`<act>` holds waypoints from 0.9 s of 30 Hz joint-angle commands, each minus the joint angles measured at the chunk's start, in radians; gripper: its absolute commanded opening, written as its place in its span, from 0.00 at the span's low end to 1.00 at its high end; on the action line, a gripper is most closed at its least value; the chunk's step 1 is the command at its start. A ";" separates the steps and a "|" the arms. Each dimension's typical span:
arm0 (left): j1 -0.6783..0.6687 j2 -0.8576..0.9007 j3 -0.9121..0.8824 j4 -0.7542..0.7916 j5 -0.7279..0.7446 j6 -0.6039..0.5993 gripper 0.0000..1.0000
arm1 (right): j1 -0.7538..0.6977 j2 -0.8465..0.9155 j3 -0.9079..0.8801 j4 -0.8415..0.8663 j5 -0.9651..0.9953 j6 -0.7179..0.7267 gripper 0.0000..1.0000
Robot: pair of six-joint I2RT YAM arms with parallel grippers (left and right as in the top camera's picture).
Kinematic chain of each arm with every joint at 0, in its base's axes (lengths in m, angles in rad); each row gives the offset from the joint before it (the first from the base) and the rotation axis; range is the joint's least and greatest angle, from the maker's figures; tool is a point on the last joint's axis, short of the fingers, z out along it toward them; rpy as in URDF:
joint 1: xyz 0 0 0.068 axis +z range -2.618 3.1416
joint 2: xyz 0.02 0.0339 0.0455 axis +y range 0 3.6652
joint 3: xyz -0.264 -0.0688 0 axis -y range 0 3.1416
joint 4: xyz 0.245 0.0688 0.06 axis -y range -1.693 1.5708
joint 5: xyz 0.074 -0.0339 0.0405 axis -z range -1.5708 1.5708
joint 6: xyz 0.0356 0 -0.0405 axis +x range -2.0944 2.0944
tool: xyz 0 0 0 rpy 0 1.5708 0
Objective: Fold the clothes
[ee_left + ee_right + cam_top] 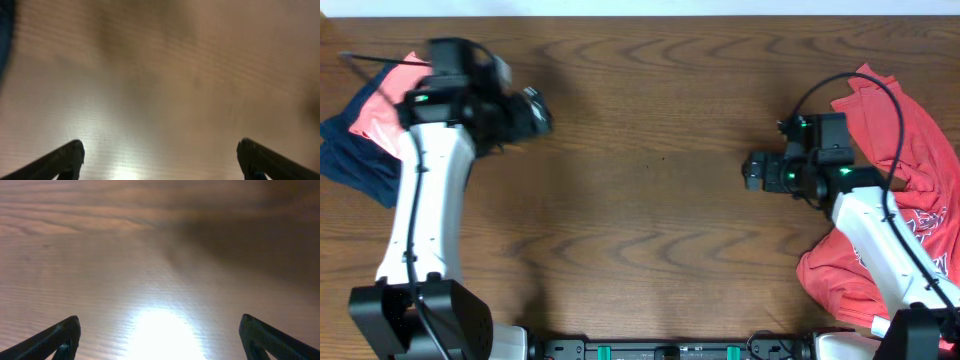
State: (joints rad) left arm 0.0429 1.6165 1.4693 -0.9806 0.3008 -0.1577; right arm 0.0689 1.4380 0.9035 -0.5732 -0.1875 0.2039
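Note:
A crumpled red shirt (920, 150) with white print lies in a heap at the table's right edge, partly under my right arm. A small pile of a coral garment (375, 115) on a navy garment (355, 165) lies at the far left. My left gripper (535, 112) is open and empty, just right of the left pile; its wrist view (160, 155) shows only bare wood and a sliver of navy cloth (4, 35). My right gripper (752, 170) is open and empty, left of the red shirt; its wrist view (160, 335) shows only bare wood.
The wooden table (650, 200) spans the whole view. A black cable (890, 100) loops over the red shirt. The arm bases stand at the front edge.

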 commanded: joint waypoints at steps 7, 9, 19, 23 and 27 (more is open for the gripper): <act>-0.141 -0.003 0.001 -0.396 -0.089 0.014 0.98 | -0.127 -0.011 0.031 -0.313 -0.031 0.005 0.99; -0.154 -0.014 -0.026 -0.448 -0.089 0.014 0.98 | -0.128 -0.011 0.031 -0.396 -0.031 -0.013 0.99; -0.264 -0.476 -0.431 -0.078 -0.229 -0.107 0.98 | -0.106 -0.254 -0.074 -0.401 -0.031 -0.052 0.99; -0.347 -0.780 -0.606 0.061 -0.325 -0.110 0.98 | -0.045 -0.533 -0.174 -0.266 0.054 -0.043 0.99; -0.368 -1.021 -0.718 0.178 -0.324 -0.109 0.98 | 0.000 -0.818 -0.249 -0.175 0.086 -0.026 0.99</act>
State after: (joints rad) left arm -0.3153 0.6899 0.8085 -0.8379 0.0330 -0.2497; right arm 0.0448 0.7589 0.6971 -0.7788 -0.1493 0.1715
